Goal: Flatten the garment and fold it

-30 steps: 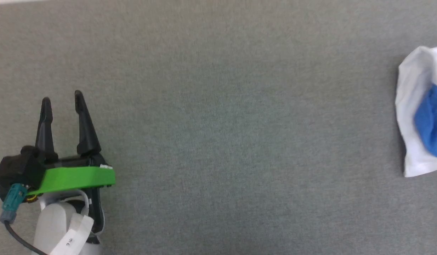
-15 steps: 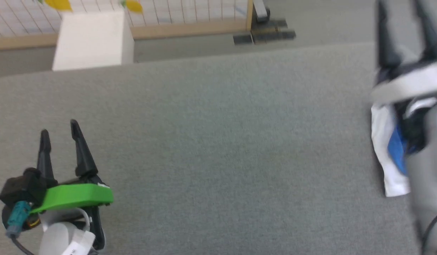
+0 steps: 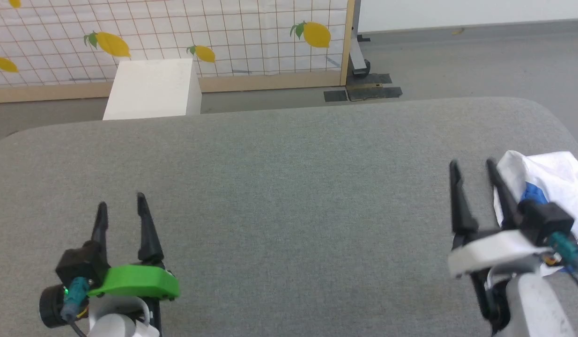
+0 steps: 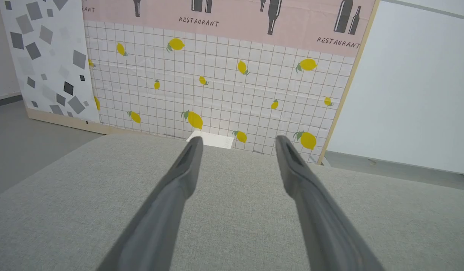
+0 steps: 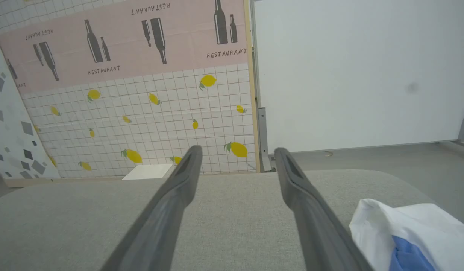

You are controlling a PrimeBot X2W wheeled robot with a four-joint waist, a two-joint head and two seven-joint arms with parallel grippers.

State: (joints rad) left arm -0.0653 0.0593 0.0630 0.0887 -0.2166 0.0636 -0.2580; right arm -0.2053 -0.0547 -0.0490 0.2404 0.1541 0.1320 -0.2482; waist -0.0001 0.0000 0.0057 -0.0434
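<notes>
Our view had lifted, bringing the right gripper (image 3: pixel 472 163) in just left of the crumpled shirt (image 3: pixel 553 175) at the table's (image 3: pixel 289 154) right edge; it and the left gripper (image 3: pixel 121 201) stood wide and empty, flattening unstarted.

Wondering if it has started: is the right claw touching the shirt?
Cannot tell. In the head view the right gripper covers the edge of the shirt; the right wrist view shows them close, no clear gap.

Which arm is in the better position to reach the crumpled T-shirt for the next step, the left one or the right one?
Right. The right claw, open and empty, is just beside the T-shirt; the left claw, also open, is far across the grey surface.
</notes>
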